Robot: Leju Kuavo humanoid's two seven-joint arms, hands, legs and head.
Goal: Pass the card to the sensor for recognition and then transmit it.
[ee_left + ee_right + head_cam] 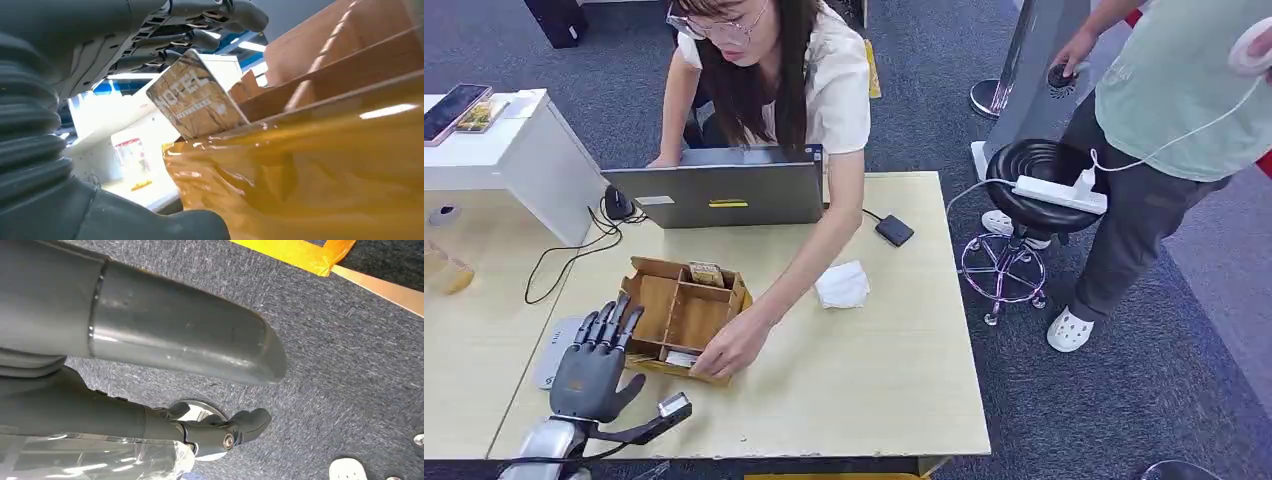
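Nearest the lens, dark-fingered left robot hand (592, 362) at the front left of the pale wooden desk (874, 370), fingers (612, 322) straight, side by side and pointing at the open brown cardboard divider box (656, 300), thumb set apart to the side; no grip to be seen from the head view. Fingertips just beside the box's near left wall, above a grey flat pad (551, 352) on the desk.

From the left wrist view, brown wood-patterned card (194, 101) tilted behind the box's tape-covered wall, just under the outstretched fingers (200, 22); contact between them impossible to tell. Printed on the card: "HOTEL", with a smaller line beneath, too blurred to read. From the head view, a like-patterned card (706, 272) upright in the box's far compartment.

Seated person's hand (729, 345) resting on the box's near right edge, beside a small white slip (682, 358) in the near compartment. Grey laptop (724, 195) open beyond the box, crumpled white tissue (842, 285) to its right.

Right robot hand (220, 432) hanging over grey carpet (325, 365) in the right wrist view; spread or curl of its fingers impossible to tell.
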